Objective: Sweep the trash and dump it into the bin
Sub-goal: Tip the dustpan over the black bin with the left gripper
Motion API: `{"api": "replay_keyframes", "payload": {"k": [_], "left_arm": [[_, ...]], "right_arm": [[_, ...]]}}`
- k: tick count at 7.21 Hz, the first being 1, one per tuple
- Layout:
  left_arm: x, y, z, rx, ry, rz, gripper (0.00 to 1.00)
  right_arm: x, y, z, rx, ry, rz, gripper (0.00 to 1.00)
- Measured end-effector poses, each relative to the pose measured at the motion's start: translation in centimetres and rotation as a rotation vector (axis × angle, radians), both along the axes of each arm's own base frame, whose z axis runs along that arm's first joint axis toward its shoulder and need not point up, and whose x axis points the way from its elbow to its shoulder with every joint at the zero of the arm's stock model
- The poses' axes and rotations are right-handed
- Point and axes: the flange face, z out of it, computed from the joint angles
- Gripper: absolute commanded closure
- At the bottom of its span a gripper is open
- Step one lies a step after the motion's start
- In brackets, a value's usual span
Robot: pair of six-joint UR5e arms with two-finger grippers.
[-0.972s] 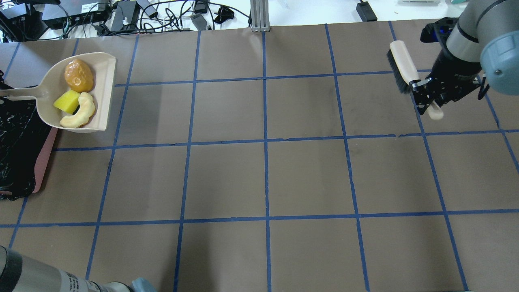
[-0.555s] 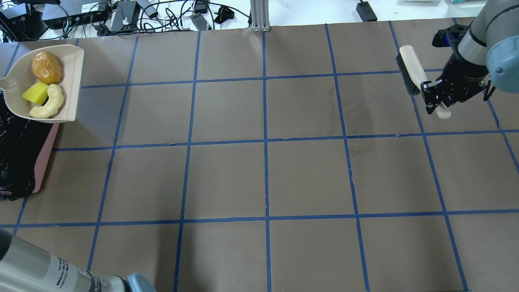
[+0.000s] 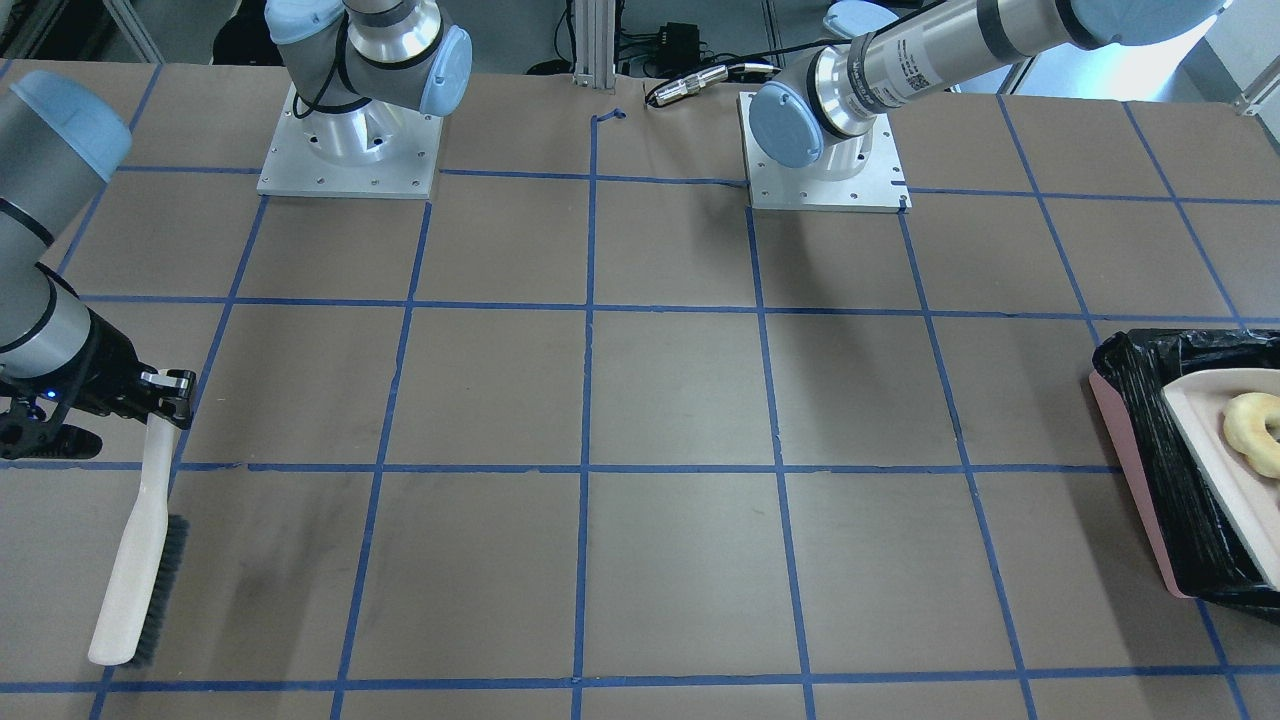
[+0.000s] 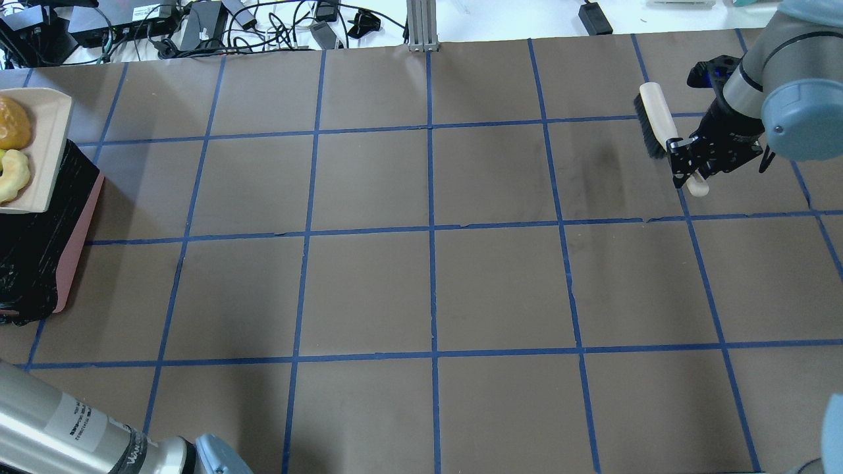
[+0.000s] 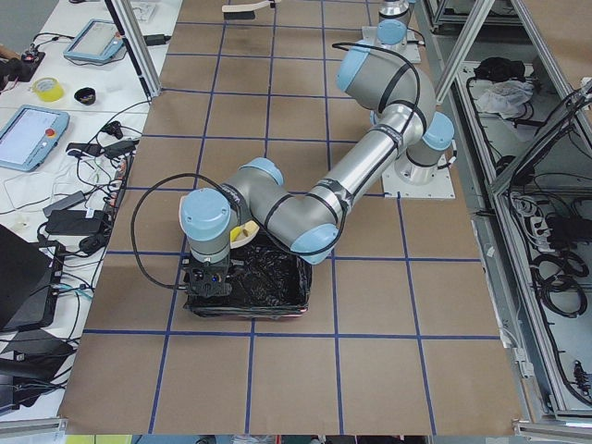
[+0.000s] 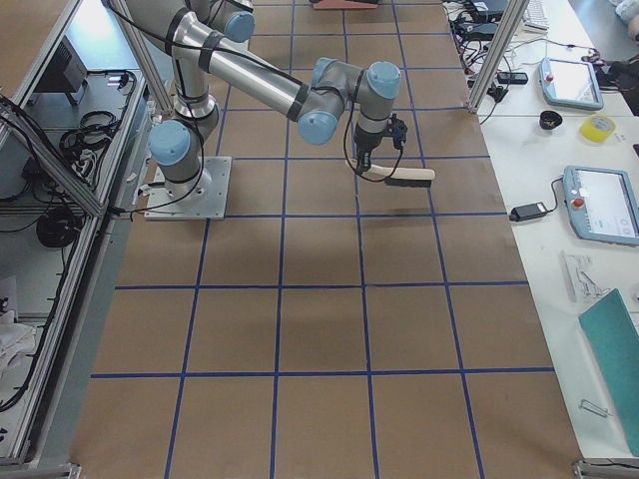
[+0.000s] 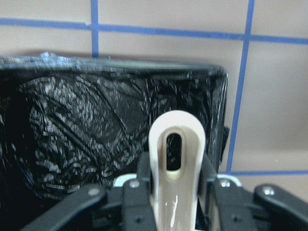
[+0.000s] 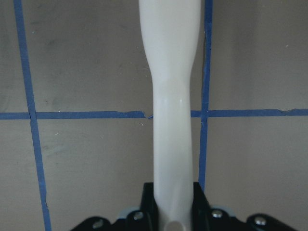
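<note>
The beige dustpan [image 4: 43, 141] hangs over the far part of the bin [image 4: 78, 240], whose pink side and black bag liner [image 3: 1150, 440] show. In the pan lie the trash pieces: an orange-brown lump [image 4: 12, 130], a cream crescent [image 4: 14, 179] and a sliver of yellow scrap [image 4: 2, 157]. My left gripper [image 7: 176, 190] is shut on the dustpan handle [image 7: 176, 144], above the black liner. At the far right my right gripper [image 4: 688, 163] is shut on the handle of the beige brush [image 4: 652, 115], bristles well above the table.
Brown paper with blue tape grid lines covers the table [image 4: 428, 283]. Cables and power bricks [image 4: 197, 26] lie past the far edge. A metal post [image 4: 419, 26] stands at the back centre. My left arm's forearm [image 4: 66, 428] crosses the near left corner.
The dustpan with the trash has moved left, from beside the bin to over it, mostly out of the overhead view. The right gripper with the brush has shifted only slightly.
</note>
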Motion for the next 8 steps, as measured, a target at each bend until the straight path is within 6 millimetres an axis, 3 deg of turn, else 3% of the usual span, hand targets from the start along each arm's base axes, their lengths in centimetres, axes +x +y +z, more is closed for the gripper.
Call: {"api": "replay_keyframes", "payload": {"k": [4,6,8], "left_arm": [[4.2,2.5,1.9,0.04,-0.121,-0.092,1.0],[5.2,2.8,3.2,0.027,-0.216,-0.112,1.0],[5.4,2.7,4.9,-0.013,-0.293,-0.109,1.0]], "right_arm": [[-1.0,-1.3,-2.9,0.002,0.041,0.048,0.81],[-1.3,-0.8,-4.0,0.023,0.042,0.048,0.81],[-3.6,0.6,-5.1,0.05,0.021,0.016,0.81]]}}
